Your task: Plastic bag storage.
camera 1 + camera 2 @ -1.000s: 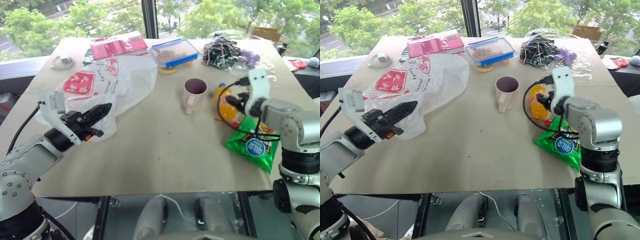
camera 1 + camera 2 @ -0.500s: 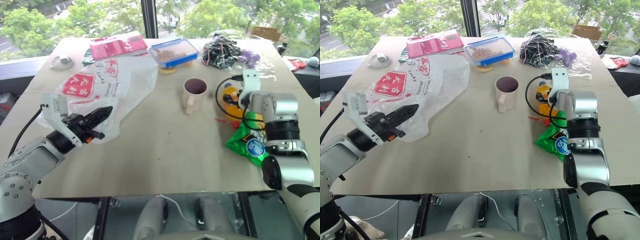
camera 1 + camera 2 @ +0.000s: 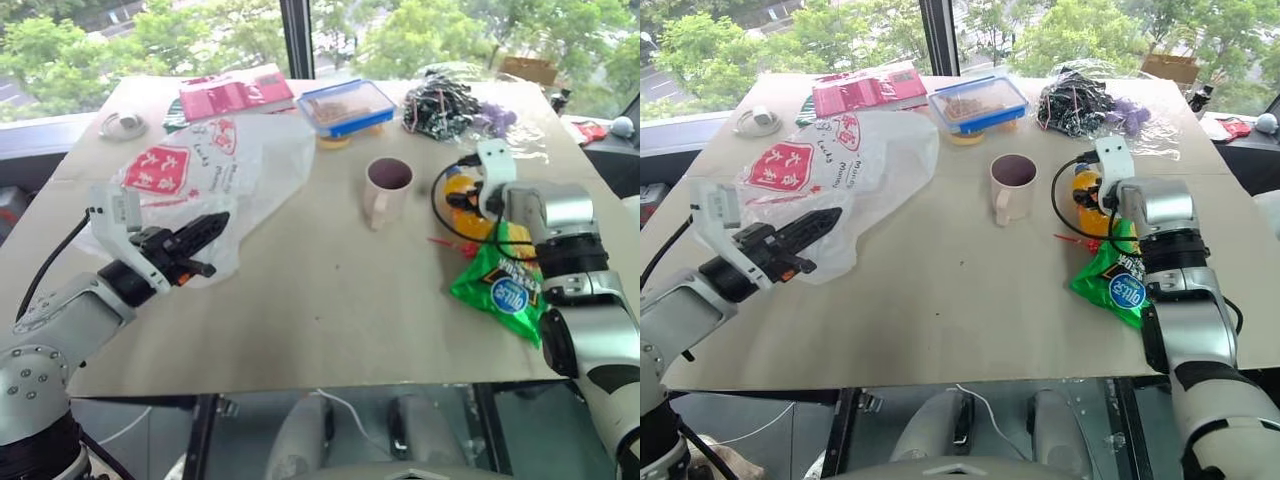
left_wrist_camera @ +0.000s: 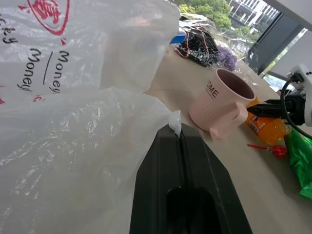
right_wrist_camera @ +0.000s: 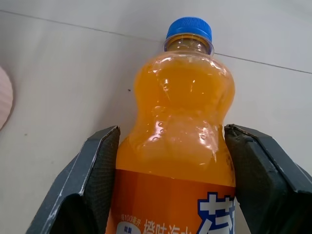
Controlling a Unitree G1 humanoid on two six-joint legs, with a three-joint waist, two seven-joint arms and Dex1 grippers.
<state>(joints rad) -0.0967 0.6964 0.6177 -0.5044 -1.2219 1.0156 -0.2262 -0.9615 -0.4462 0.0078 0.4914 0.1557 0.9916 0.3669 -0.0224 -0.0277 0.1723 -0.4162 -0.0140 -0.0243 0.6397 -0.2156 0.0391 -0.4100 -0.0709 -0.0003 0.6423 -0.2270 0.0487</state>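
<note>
The plastic bag (image 3: 200,165), crinkly white film with red printed panels, lies spread on the left of the table. My left gripper (image 3: 215,222) is at the bag's near edge, shut, with a small tuft of the film pinched at its fingertips (image 4: 174,121). The pink cup (image 3: 388,185) stands upright at the table's middle. To its right, my right gripper (image 5: 170,129) straddles an orange drink bottle (image 5: 181,122) lying on the table. Both fingers rest against the bottle's sides.
A green chips packet (image 3: 500,285) lies just near the bottle. At the back sit a blue-lidded food box (image 3: 348,105), a clear bag of dark cords (image 3: 445,105), a pink packet (image 3: 235,93) and a white coiled cable (image 3: 124,124).
My right arm reached forward and lowered its gripper around the orange bottle, with the elbow swinging inward. The left gripper and the bag stayed where they were.
</note>
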